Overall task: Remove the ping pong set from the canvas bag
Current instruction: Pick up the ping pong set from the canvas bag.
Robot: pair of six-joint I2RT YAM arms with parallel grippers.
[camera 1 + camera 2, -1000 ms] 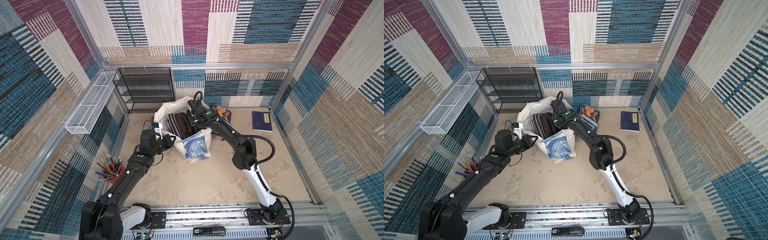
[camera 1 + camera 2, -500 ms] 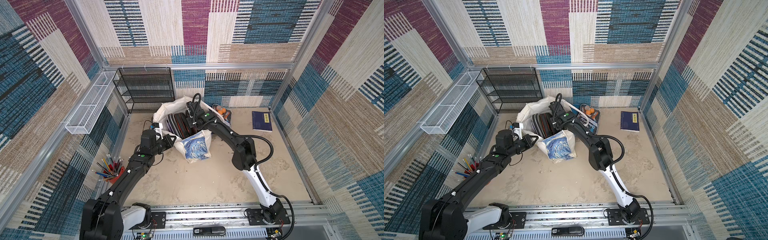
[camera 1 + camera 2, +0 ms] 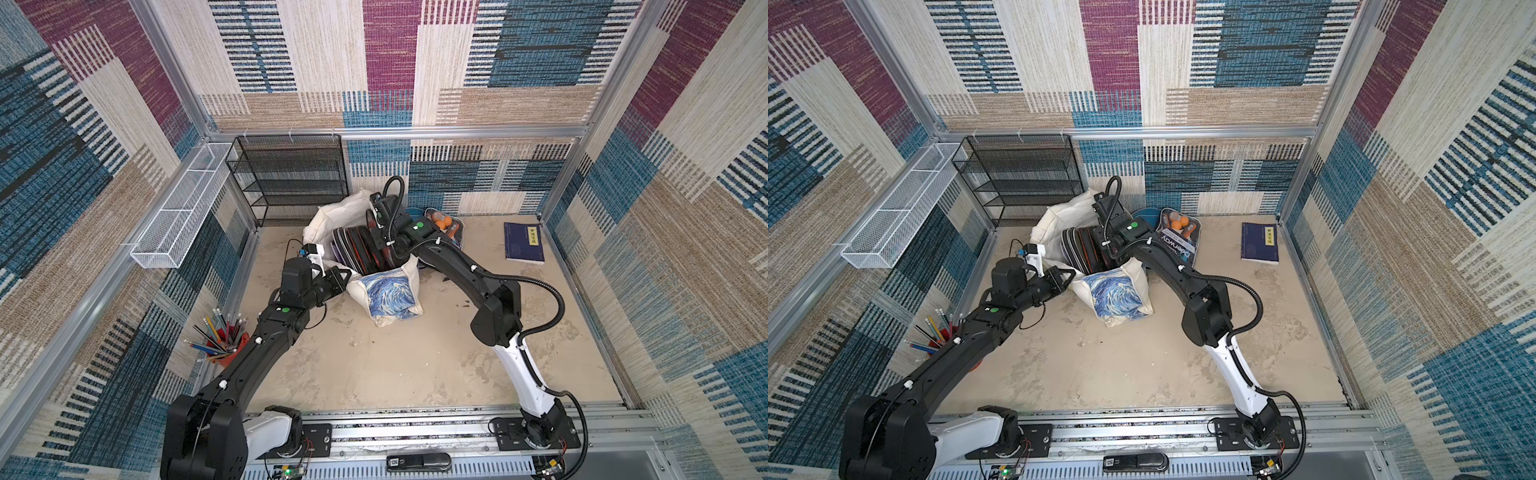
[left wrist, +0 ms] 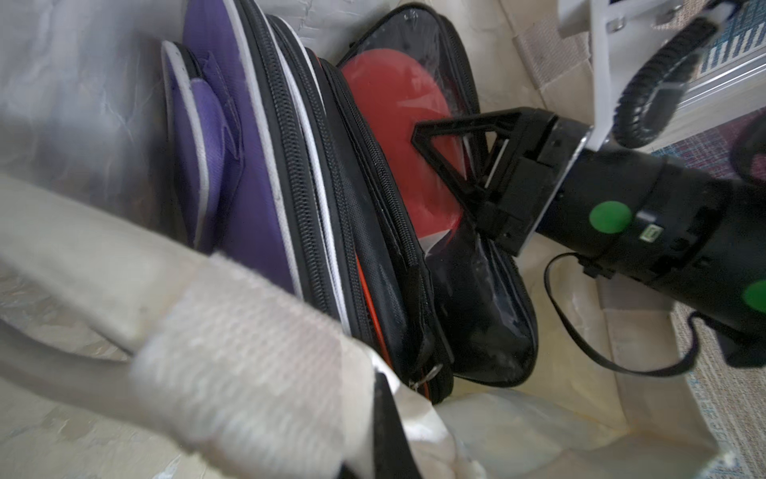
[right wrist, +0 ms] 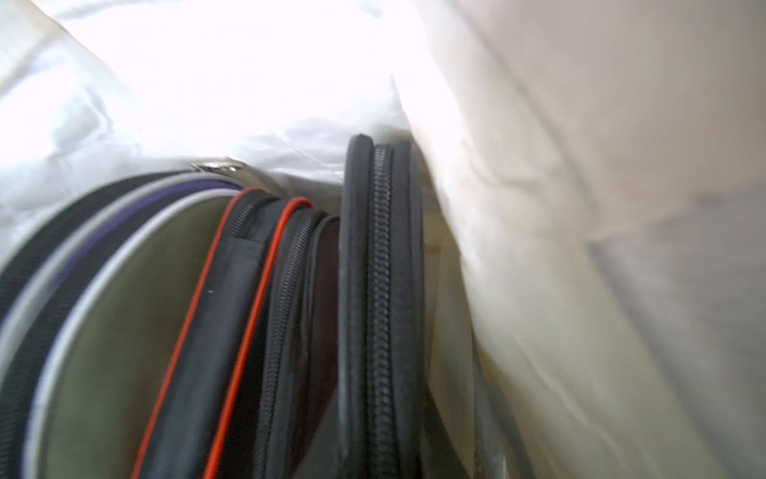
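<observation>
At the near rim of the canvas bag (image 3: 390,297), the left gripper (image 3: 340,277) has its fingers pressed together on the cloth beside a webbing handle (image 4: 248,352). Just past those fingers, zipped cases stand on edge inside the open bag, a purple case (image 4: 248,166) among them. Beyond these the right gripper (image 4: 445,166) reaches in, its fingers pinching the ping pong set (image 4: 398,108), a clear-fronted black case showing a red paddle. To the right of the right fingers, outside the bag, sit a Deerway case (image 3: 1177,245) and, further off, a blue notebook (image 3: 1259,243).
</observation>
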